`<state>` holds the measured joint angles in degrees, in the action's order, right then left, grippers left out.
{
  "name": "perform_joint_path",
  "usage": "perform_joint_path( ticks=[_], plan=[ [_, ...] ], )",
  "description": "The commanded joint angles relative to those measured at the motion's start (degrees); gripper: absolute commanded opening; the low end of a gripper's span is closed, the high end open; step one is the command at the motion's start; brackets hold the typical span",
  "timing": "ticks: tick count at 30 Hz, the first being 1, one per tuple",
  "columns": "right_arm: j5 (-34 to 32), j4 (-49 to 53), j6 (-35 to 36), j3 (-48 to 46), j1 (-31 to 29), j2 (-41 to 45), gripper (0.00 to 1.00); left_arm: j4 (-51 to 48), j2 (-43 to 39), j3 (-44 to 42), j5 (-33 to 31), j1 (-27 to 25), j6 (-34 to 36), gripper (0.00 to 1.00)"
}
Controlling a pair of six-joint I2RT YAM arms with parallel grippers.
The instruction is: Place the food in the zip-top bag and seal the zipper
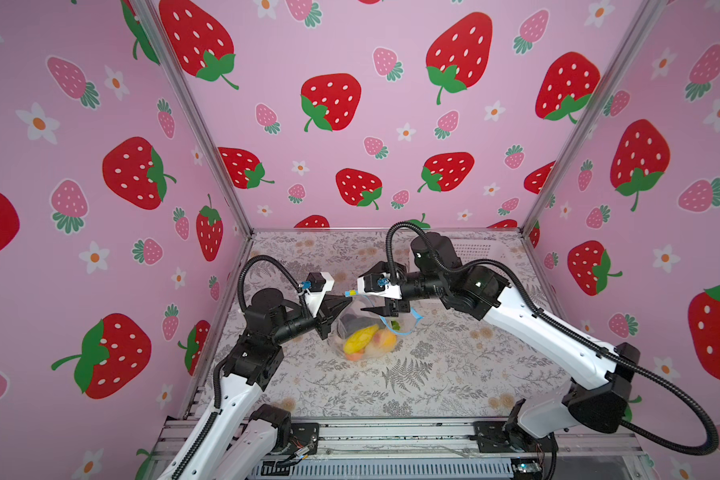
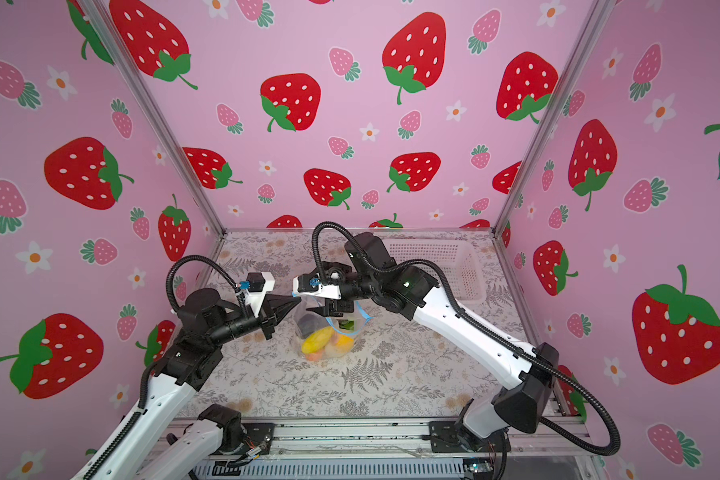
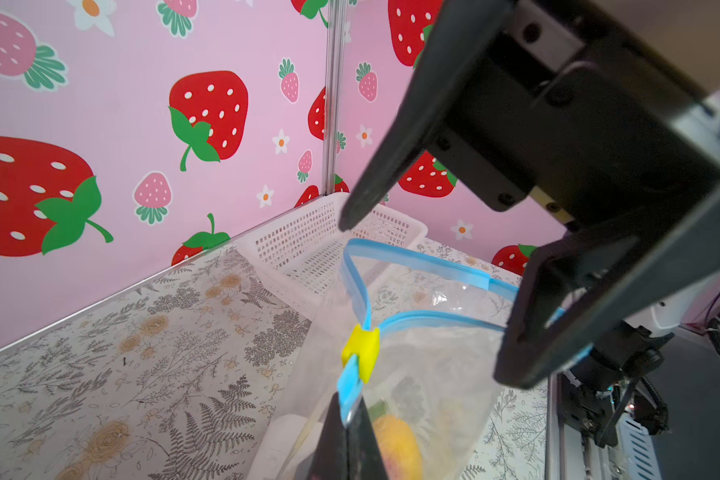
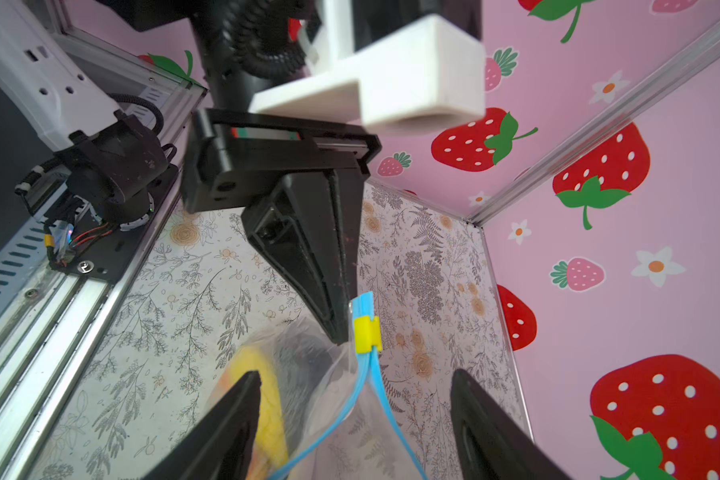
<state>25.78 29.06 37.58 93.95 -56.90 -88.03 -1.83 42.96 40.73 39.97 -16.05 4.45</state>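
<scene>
The zip-top bag [image 1: 352, 322] [image 2: 308, 322] hangs lifted at the table's middle, with the food [image 1: 364, 337] [image 2: 317, 338] inside: yellow, orange, dark and green pieces. My left gripper [image 1: 344, 297] [image 3: 348, 419] is shut on the end of the light-blue zipper [image 3: 416, 261] [image 4: 373, 399], right beside the yellow slider [image 3: 361, 351] [image 4: 366, 331]. Past the slider the two blue tracks stand apart. My right gripper [image 4: 355, 378] [image 1: 371, 291] is open, one finger on each side of the tracks, touching neither.
A white perforated basket [image 2: 445, 259] [image 3: 308, 243] stands at the back right behind the right arm. Strawberry-print walls close in three sides. A metal rail [image 1: 391, 432] runs along the table's front edge.
</scene>
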Motion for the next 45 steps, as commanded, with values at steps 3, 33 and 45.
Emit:
perform_joint_path(
  ticks=[3, 33, 45],
  plan=[
    [-1.10, 8.25, 0.63, 8.86, -0.22, -5.83, 0.56, 0.31, -1.69, -0.85, 0.20, -0.41, 3.35, 0.00],
    [5.35, 29.18, 10.76, 24.73, 2.63, -18.02, 0.23, -4.74, -2.18, 2.46, -2.31, -2.15, 11.14, 0.00],
    [2.97, 25.68, 9.07, 22.01, 2.59, -14.17, 0.10, -5.82, -0.75, 3.74, -2.81, -2.59, 11.47, 0.00]
  ],
)
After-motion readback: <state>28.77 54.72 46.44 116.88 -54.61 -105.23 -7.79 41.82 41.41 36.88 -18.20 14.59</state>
